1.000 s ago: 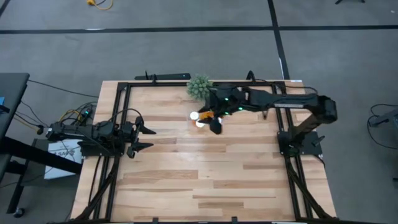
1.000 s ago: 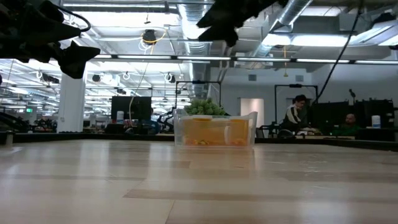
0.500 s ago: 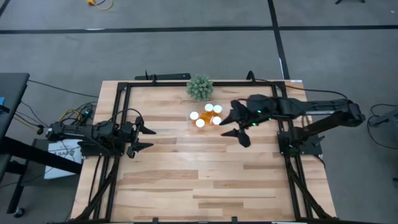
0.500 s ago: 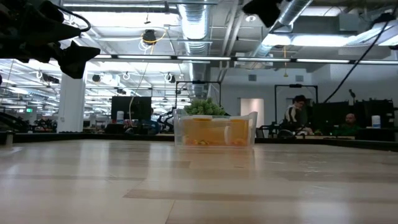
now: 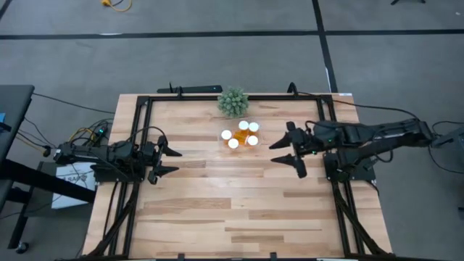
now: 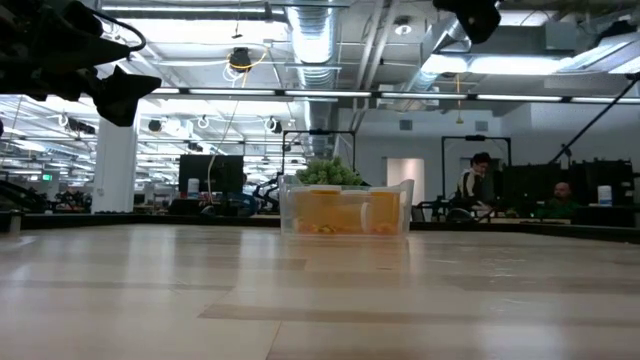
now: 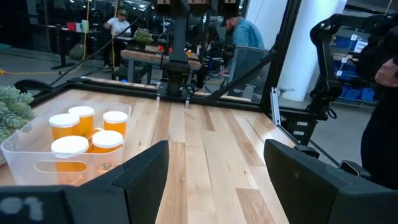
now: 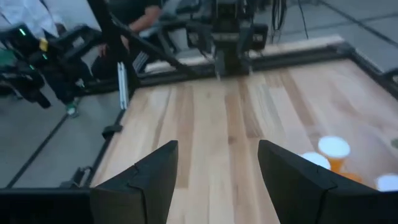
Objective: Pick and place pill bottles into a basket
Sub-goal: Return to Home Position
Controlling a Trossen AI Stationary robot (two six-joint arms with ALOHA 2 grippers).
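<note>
Five pill bottles (image 5: 243,125): all we count from above, white-capped, upright in the basket (image 7: 15,152) just beside the plant (image 5: 233,101)
Right gripper (image 5: 287,150): jaws spread, empty, near the basket
Left gripper (image 5: 172,161): spread, empty, parked far left
Risk: we fear a low homeward swing of the arm clipping the basket, tipping bottles

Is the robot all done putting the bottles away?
Nearly. The pill bottles sit in the basket; none shows elsewhere on the table. The right gripper and left gripper hang open, holding nothing. Only parking the arms looks left.
</note>
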